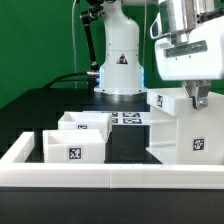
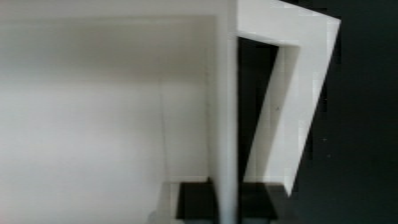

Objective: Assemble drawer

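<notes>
A large white box-shaped drawer casing with marker tags stands on the table at the exterior view's right. My gripper grips its top edge. In the wrist view, the gripper has its two black pads pressed on either side of a thin white wall edge, so it is shut on the casing's wall. The wide white panel of the casing fills one side, and a white frame edge lies on the other. A smaller open white drawer box sits at the exterior view's left.
A white raised rail runs along the table's front and up the left side. The marker board lies flat between the two boxes, in front of the arm's base. Black cables hang behind the base.
</notes>
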{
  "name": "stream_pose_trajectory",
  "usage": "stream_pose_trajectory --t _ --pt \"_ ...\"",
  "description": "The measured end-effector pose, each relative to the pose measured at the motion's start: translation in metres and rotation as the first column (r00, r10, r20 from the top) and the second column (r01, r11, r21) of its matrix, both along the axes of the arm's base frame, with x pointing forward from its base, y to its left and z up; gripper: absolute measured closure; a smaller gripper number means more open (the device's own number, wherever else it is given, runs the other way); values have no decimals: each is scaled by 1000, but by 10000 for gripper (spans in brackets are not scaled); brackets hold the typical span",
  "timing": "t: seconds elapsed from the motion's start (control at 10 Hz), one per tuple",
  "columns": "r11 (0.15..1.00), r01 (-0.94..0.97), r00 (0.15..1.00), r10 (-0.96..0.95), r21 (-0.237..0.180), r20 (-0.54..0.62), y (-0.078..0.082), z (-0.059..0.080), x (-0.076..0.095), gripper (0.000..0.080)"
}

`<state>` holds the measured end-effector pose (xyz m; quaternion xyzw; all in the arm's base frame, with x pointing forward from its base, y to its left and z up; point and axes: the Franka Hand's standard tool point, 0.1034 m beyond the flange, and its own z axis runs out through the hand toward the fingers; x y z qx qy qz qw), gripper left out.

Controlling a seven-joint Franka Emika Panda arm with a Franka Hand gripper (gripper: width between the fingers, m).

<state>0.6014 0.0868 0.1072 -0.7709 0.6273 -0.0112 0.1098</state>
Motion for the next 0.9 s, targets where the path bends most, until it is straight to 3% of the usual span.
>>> stream_pose_trajectory --t 0.1,0.9 --pt "997 73 997 -73 21 -10 1 1 3 758" --pt "994 102 995 -101 41 -20 1 -2 42 755"
